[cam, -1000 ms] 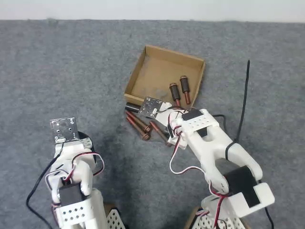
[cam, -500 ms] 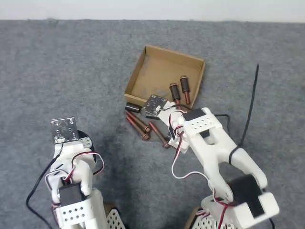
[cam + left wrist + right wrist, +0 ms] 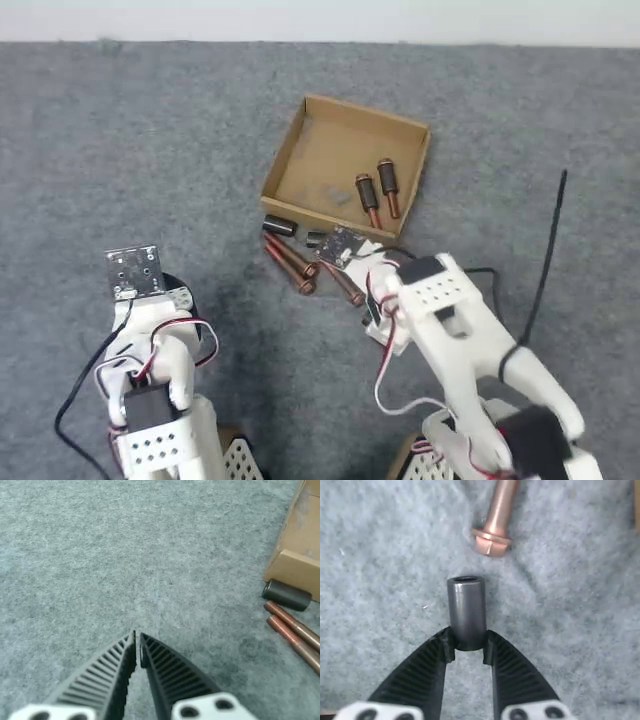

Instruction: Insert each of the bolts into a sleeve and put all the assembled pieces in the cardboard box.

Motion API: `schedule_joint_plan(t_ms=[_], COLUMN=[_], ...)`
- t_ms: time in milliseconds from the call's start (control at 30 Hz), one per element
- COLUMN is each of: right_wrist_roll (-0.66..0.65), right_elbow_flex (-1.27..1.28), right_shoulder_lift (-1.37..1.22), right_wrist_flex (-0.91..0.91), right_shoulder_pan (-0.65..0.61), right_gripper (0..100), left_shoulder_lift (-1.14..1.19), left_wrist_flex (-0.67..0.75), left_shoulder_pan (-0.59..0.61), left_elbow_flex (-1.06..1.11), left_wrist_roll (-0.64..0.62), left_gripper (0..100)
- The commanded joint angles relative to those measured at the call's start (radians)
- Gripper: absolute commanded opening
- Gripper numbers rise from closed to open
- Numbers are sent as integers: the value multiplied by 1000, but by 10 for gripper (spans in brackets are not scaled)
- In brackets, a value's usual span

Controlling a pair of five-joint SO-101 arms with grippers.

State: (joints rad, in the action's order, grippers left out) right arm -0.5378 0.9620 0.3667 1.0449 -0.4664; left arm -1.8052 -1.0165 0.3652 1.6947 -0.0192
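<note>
The cardboard box [image 3: 300,140] sits at mid-table and holds two bolt-and-sleeve pieces [image 3: 366,196] [image 3: 387,186]. My right gripper [image 3: 469,642] is shut on a black sleeve [image 3: 466,607], which points at the head of a copper bolt [image 3: 492,539] on the carpet. In the high view that gripper [image 3: 335,244] hangs just in front of the box, beside the loose bolts [image 3: 290,262] [image 3: 340,282]. Another black sleeve [image 3: 279,226] [image 3: 286,595] lies against the box's front wall. My left gripper [image 3: 137,639] is shut and empty above bare carpet, left of the parts [image 3: 138,280].
Grey carpet covers the whole table, with wide free room left of and behind the box. Two copper bolts [image 3: 296,628] lie beside the box corner [image 3: 295,560] in the left wrist view. A black cable [image 3: 545,260] runs along the right arm.
The right arm has drawn back from the box's front wall toward the near right, carrying the black sleeve. The left arm has kept still.
</note>
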Motion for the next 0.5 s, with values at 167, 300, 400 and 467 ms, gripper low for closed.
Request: schedule_joint_plan(t_ms=[167, 300, 400, 467], right_wrist_roll=[14, 14, 14, 8], right_elbow_flex=[55, 57, 60, 60], right_shoulder_lift=[137, 147, 147, 145], right_wrist_flex=[-38, -42, -64, -67], right_shoulder_pan=[61, 58, 39, 18], right_gripper=[139, 130, 130, 130], left_shoulder_lift=[-15, -15, -15, -15], left_wrist_flex=[28, 28, 28, 26], left_shoulder_pan=[5, 5, 5, 5], left_elbow_flex=[-10, -10, -10, -10], left_wrist_roll=[8, 8, 8, 8], left_gripper=[12, 12, 12, 12])
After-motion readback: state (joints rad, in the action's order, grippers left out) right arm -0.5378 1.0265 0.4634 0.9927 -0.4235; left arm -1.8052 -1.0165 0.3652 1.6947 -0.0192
